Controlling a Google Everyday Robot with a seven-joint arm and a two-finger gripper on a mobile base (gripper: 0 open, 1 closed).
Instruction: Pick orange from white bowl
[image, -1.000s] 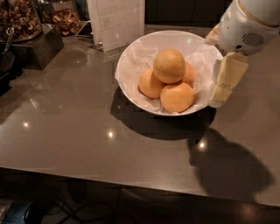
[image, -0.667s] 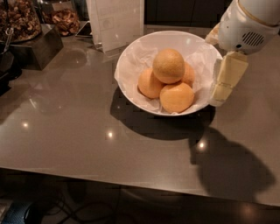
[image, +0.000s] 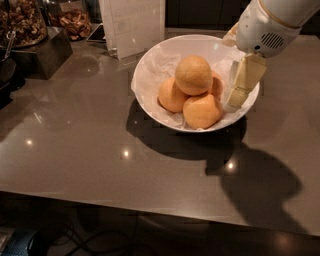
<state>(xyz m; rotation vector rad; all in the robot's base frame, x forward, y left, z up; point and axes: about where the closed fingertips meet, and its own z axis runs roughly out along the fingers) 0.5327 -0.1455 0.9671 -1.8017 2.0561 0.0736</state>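
Observation:
The white bowl (image: 150, 70) stands on the grey counter, lined with crinkled white paper. The orange (image: 192, 75), dull yellowish-tan and speckled, sits on top of three brighter orange fruits: one on the left (image: 171, 96), one in front (image: 202, 111), and one mostly hidden behind on the right (image: 216, 86). My gripper (image: 242, 86) hangs down from the white arm at the upper right. It is inside the bowl's right rim, just right of the fruit pile and a little apart from the orange. It holds nothing that I can see.
A white upright sign holder (image: 134, 25) stands just behind the bowl on the left. A dark box (image: 42, 52) and containers of nuts (image: 20, 20) stand at the far left. The counter's front edge (image: 150, 207) runs across the bottom.
My gripper has moved a little to the left, from over the bowl's right rim to inside it, closer to the fruits. The bowl and the fruits have not moved.

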